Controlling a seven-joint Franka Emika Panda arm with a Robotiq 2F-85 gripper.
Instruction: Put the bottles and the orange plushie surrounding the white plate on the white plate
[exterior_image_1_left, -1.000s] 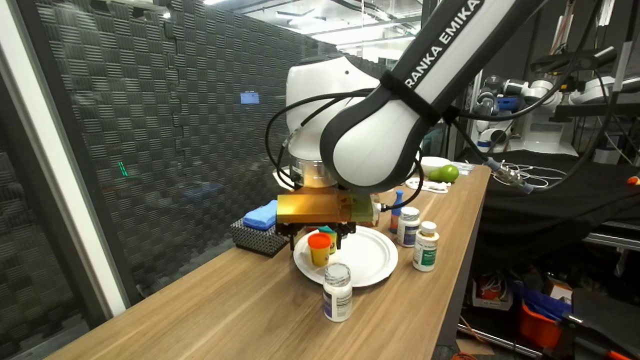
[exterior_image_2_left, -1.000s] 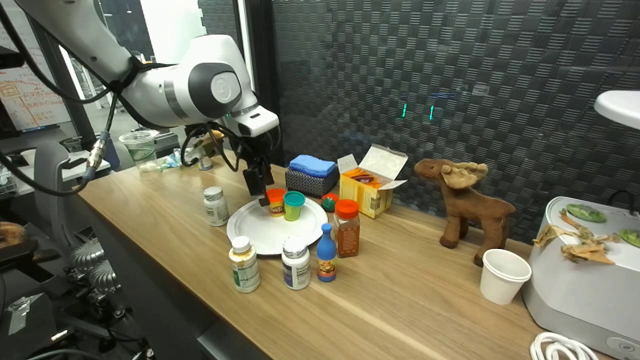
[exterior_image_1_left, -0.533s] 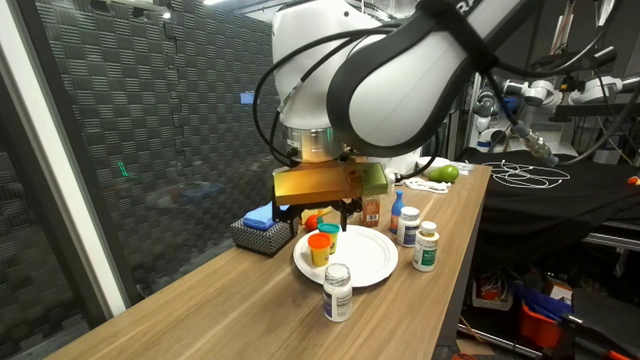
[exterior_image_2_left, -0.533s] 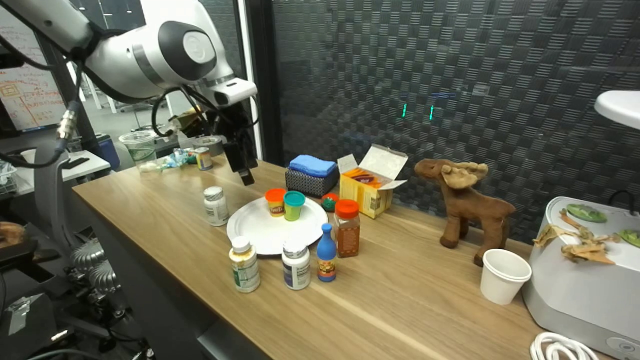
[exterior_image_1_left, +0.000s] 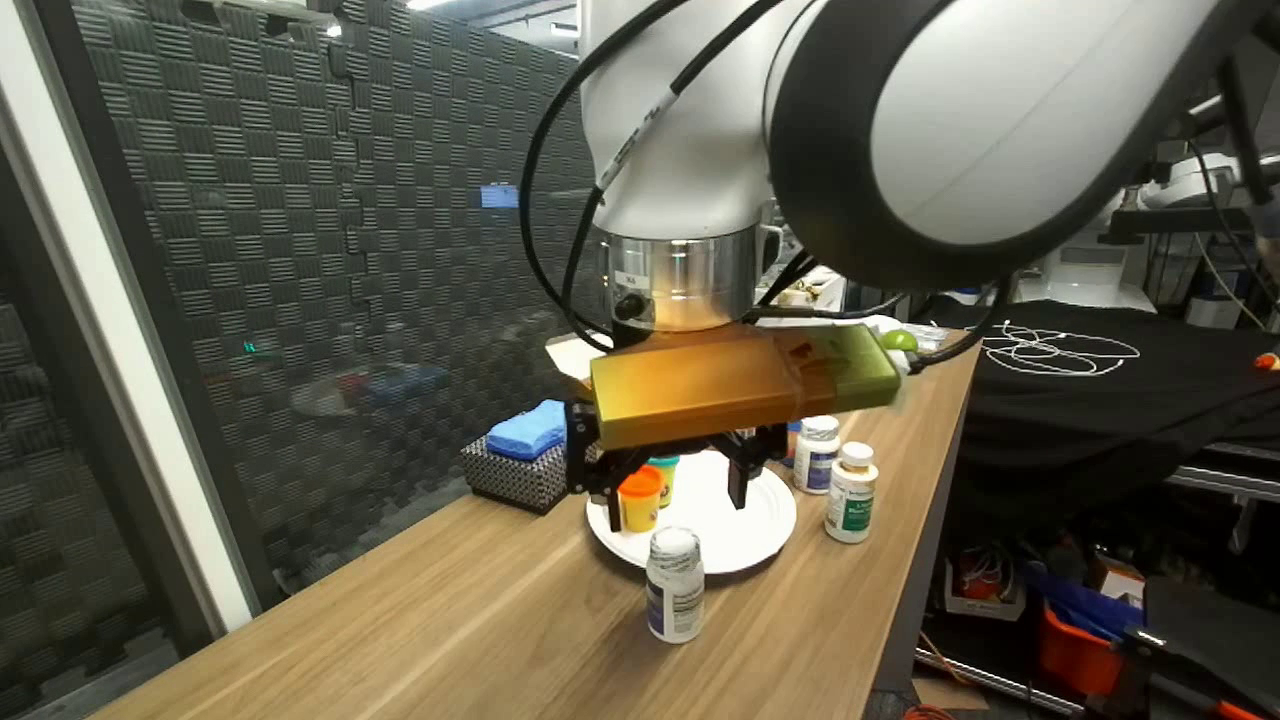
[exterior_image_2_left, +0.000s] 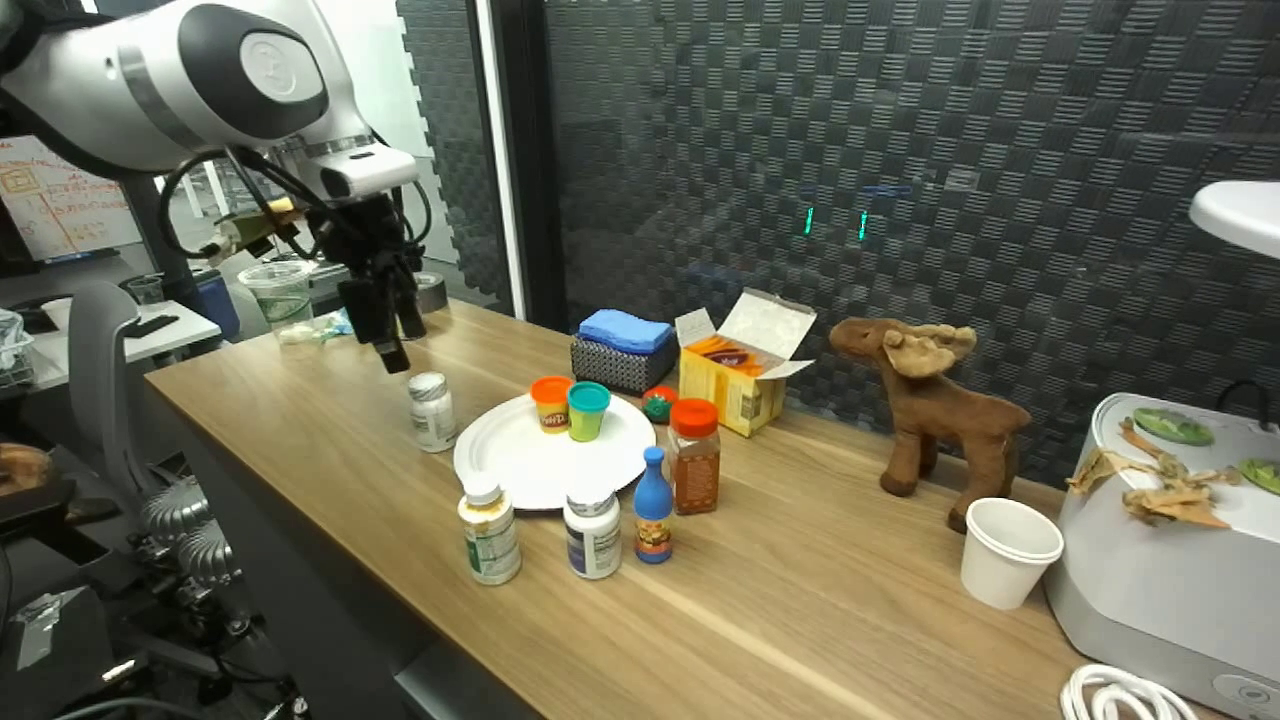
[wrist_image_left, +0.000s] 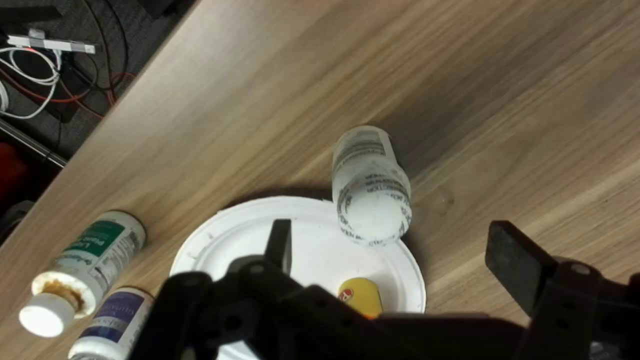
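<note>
My gripper (exterior_image_1_left: 676, 515) stands open above the counter with nothing between its fingers. In the wrist view a white bottle (wrist_image_left: 372, 190) stands upright below, between the two fingertips and apart from them, close outside the rim of the white plate (exterior_image_2_left: 530, 462). Two tubs, one orange-lidded (exterior_image_2_left: 551, 408) and one teal-lidded (exterior_image_2_left: 588, 412), sit on the plate. Around it also stand a green-label white bottle (exterior_image_2_left: 490, 540), a purple-label white bottle (exterior_image_2_left: 592, 540), a blue bottle (exterior_image_2_left: 653, 505) and a reddish bottle (exterior_image_2_left: 694, 468). A rounded red-orange lump with green (exterior_image_2_left: 660, 403), possibly the orange plushie, lies behind the plate.
Behind the plate are a patterned box (exterior_image_2_left: 620, 368) topped with blue cloth and an open yellow carton (exterior_image_2_left: 735, 395). Farther along stand a brown moose toy (exterior_image_2_left: 930, 410), stacked paper cups (exterior_image_2_left: 1010, 555) and a grey-white appliance (exterior_image_2_left: 1170, 600). The counter's edge (exterior_image_1_left: 890, 600) runs past the bottles.
My open gripper has risen away from the tubs and moved across to above the lone white bottle beside the plate. The tubs and bottles stay where they were.
</note>
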